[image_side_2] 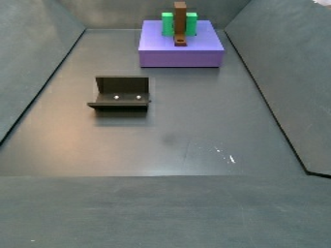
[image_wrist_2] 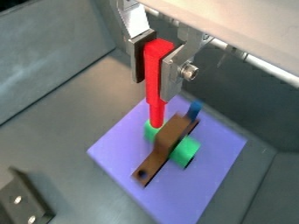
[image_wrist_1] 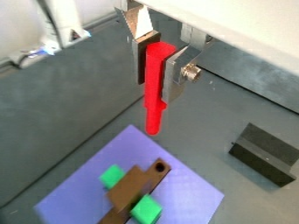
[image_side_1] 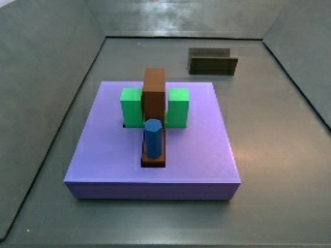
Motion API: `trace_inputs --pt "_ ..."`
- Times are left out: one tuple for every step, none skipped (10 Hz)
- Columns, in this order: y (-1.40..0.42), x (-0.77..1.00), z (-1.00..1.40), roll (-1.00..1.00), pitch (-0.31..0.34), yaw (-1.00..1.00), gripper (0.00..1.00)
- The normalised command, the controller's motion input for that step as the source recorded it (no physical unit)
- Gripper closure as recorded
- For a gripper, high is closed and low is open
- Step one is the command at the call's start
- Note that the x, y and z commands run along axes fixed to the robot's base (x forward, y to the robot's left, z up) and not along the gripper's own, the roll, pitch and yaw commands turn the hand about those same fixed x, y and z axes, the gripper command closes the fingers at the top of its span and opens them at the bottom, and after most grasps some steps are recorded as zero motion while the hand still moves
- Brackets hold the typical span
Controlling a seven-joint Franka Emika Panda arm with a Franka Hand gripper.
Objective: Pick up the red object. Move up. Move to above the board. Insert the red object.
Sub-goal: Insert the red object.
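My gripper (image_wrist_1: 158, 63) (image_wrist_2: 156, 59) is shut on the red object (image_wrist_1: 156, 92) (image_wrist_2: 153, 83), a thick red peg with a narrower lower end that hangs down from between the silver fingers (image_wrist_1: 177, 74). Beneath it in both wrist views lies the lavender board (image_wrist_1: 193, 194) (image_wrist_2: 117, 150). On the board are a green block (image_wrist_1: 114, 178) (image_wrist_2: 184, 154), a brown bar (image_wrist_1: 140, 185) (image_wrist_2: 170, 140) and a blue peg (image_wrist_2: 193, 111). Both side views show the board (image_side_1: 181, 160) (image_side_2: 162, 53), the first with the blue peg (image_side_1: 153, 139) upright at one end of the bar. Gripper and red object are out of frame there.
The dark fixture (image_wrist_1: 263, 153) (image_wrist_2: 21, 203) (image_side_1: 212, 62) (image_side_2: 120, 94) stands on the grey floor away from the board. Sloping grey walls (image_side_1: 52, 107) (image_side_2: 278, 87) enclose the floor on all sides.
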Motion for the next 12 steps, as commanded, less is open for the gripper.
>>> trace_inputs --pt "0.38 0.19 -0.98 0.05 -0.064 0.00 1.00" --pt "0.09 0.29 -1.00 0.00 -0.076 0.00 1.00" --pt "0.00 0.27 -1.00 0.00 -0.084 0.00 1.00" --pt "0.00 0.11 -1.00 0.00 -0.111 -0.02 1.00" --pt "0.00 0.12 -0.97 0.06 -0.111 0.00 1.00" --pt "0.08 0.08 -0.87 0.12 -0.114 0.00 1.00" --pt "0.12 0.02 -0.83 0.15 -0.116 0.00 1.00" --pt "0.09 0.00 -0.78 0.20 -0.134 0.00 1.00" --pt "0.03 0.00 -0.78 0.19 -0.147 0.00 1.00" --pt "0.00 -0.09 -0.77 0.13 -0.131 -0.02 1.00" --pt "0.00 -0.13 -0.51 0.08 -0.069 -0.02 1.00" --pt "0.08 -0.19 -0.33 0.02 0.000 -0.07 1.00"
